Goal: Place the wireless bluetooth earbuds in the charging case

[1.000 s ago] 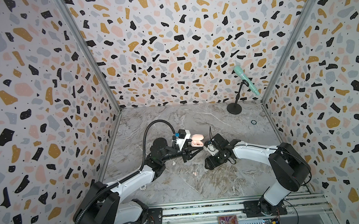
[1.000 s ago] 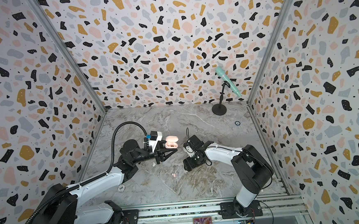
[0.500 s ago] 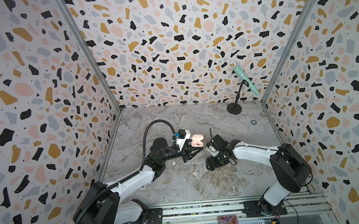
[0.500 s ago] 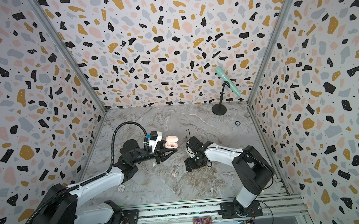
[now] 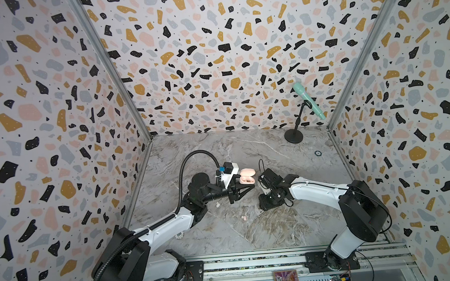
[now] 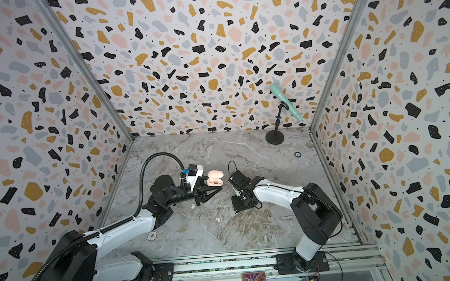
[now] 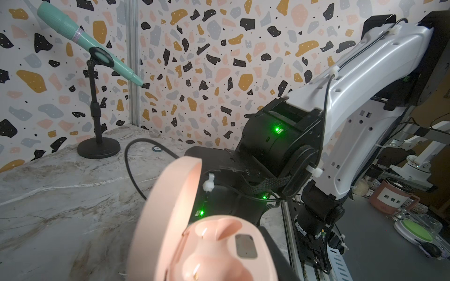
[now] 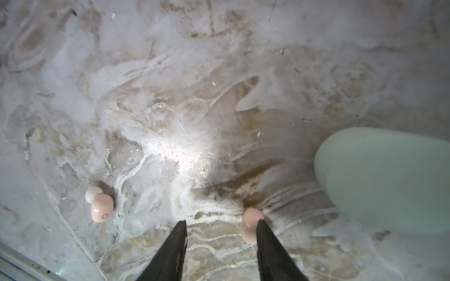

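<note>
Earbud at the gripper: a pale pink bean-shaped plastic earbud (image 8: 250, 226) lies on the grey marble-patterned tabletop (image 8: 194, 97). It sits between the two black fingers of the right gripper (image 8: 221, 223) and touches only one of them.

Second earbud: a pale pink earbud with a white tip (image 8: 101, 206) rests on the tabletop off to one side of those fingers. It shows as a pink speck in both top views (image 5: 244, 218) (image 6: 219, 219).

Third earbud: a small pale earbud (image 5: 218, 205) lies on the tabletop just below the left arm; its colour is too faint to tell.

Charging case: a pale pink rounded plastic charging case (image 7: 219, 253) is held above the tabletop with its lid raised, two wells and gold contacts showing.

Left gripper: the left gripper (image 5: 249, 187) is clamped on the pink case at mid-tabletop.

Right gripper: it points down at the tabletop with its jaws apart, holding nothing.

Beside it: a mint green rounded case (image 8: 384, 180) lies on the tabletop near the right gripper.

Backdrop: a mint green microphone on a black stand (image 5: 308, 101) stands in the far right corner, before terrazzo-patterned walls (image 5: 213, 53).
</note>
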